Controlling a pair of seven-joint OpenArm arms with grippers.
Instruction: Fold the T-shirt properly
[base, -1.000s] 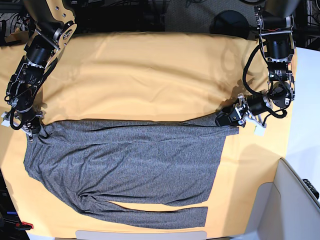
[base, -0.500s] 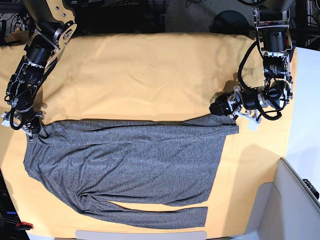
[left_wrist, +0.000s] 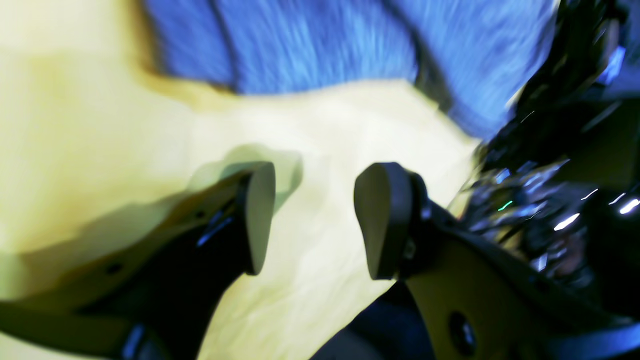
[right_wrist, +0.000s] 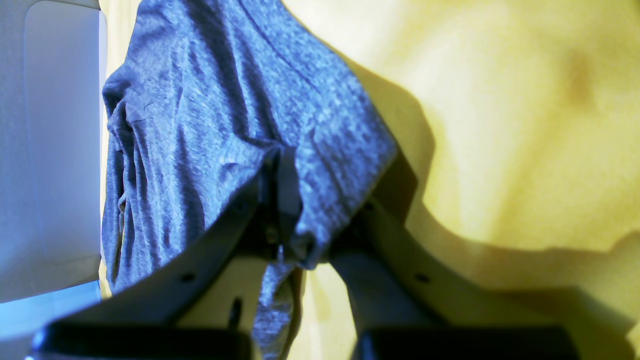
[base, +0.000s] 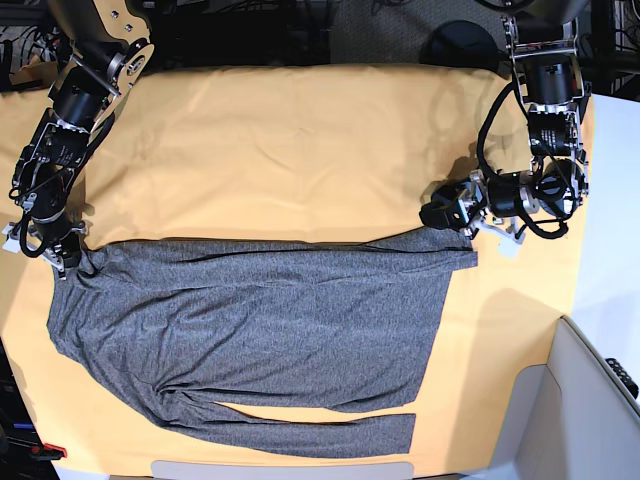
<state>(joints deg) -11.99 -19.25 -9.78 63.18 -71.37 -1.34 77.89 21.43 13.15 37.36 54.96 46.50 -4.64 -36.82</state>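
At the left of the base view the right gripper (base: 62, 258) is clamped on the upper corner of the T-shirt (base: 250, 325); its wrist view shows grey knit bunched between the closed jaws, the rest of the shirt trailing away over the yellow-orange table cloth (base: 300, 150). From that gripper the shirt runs rightward as a long flat band, its long axis across the table, one narrow sleeve (base: 300, 425) lying along the near edge below the body.

At the right, the left gripper (base: 437, 216) hangs just above and beside the shirt's far upper corner, not touching it. Its wrist view, though blurred, shows the pads (left_wrist: 260, 215) well apart with only cloth between them, so it holds nothing.

That corner lies just below this gripper, much nearer to it than to the other. No containers are in view.
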